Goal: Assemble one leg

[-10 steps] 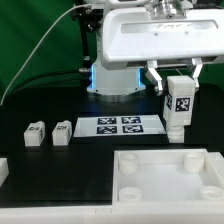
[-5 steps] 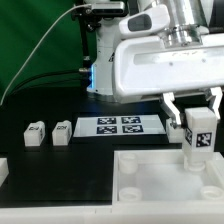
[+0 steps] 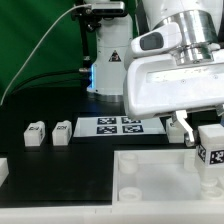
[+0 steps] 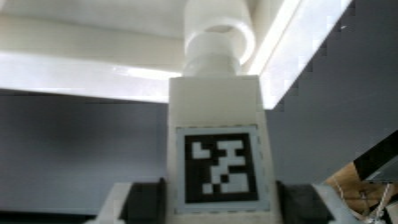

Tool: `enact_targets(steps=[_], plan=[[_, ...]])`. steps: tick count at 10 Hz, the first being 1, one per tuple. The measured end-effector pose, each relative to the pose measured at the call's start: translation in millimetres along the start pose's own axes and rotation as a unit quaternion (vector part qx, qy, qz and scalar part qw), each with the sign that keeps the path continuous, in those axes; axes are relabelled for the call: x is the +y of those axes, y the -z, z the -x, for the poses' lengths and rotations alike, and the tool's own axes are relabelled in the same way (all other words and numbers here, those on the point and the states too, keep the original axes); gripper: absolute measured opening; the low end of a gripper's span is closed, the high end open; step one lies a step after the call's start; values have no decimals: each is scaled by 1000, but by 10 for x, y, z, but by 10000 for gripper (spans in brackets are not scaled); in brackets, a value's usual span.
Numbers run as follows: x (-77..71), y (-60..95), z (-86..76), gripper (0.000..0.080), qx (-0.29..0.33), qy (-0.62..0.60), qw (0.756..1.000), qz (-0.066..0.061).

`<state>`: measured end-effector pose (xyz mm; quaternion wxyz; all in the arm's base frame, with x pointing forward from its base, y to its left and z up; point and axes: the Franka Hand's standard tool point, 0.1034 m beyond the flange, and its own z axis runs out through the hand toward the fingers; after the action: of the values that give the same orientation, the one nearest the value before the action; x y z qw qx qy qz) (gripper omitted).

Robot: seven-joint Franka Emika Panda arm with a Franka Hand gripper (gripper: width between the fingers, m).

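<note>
My gripper (image 3: 208,135) is shut on a leg (image 3: 211,158), a small white post with a black-and-white tag on its face. It holds the leg upright over the near right corner of the large white tray-like part (image 3: 150,172). In the wrist view the leg (image 4: 221,140) fills the middle, with the gripper (image 4: 222,205) clamped on its sides and its round end pointing at the white tray (image 4: 89,75) below. Whether the leg's lower end touches the tray cannot be told.
Two more small white tagged legs (image 3: 34,133) (image 3: 62,131) lie on the black table at the exterior view's left. The marker board (image 3: 121,126) lies flat behind the tray. A white part (image 3: 3,170) shows at the left edge.
My gripper has carried the leg toward the exterior view's right and lower, from near the marker board's right end to above the tray's near right corner.
</note>
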<state>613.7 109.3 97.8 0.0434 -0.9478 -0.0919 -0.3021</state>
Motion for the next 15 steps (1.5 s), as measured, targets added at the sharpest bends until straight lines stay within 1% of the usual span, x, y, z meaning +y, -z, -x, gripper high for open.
enact_targets(steps=[1,3,5,6,8,12,13,14,15], plan=[[-15,-23,-16,294,0,0,1000,-1],[-44,-71,11,294,-2,1,1000,-3],[-43,-119,79,294,-6,1,1000,-3],[-36,-156,142,294,-10,1,1000,-3],[-24,-186,143,294,8,0,1000,1],[-28,-202,142,294,14,0,1000,2],[-28,-202,142,363,14,0,1000,2],[-28,-202,142,559,14,0,1000,2],[-28,-202,142,559,14,0,1000,2]])
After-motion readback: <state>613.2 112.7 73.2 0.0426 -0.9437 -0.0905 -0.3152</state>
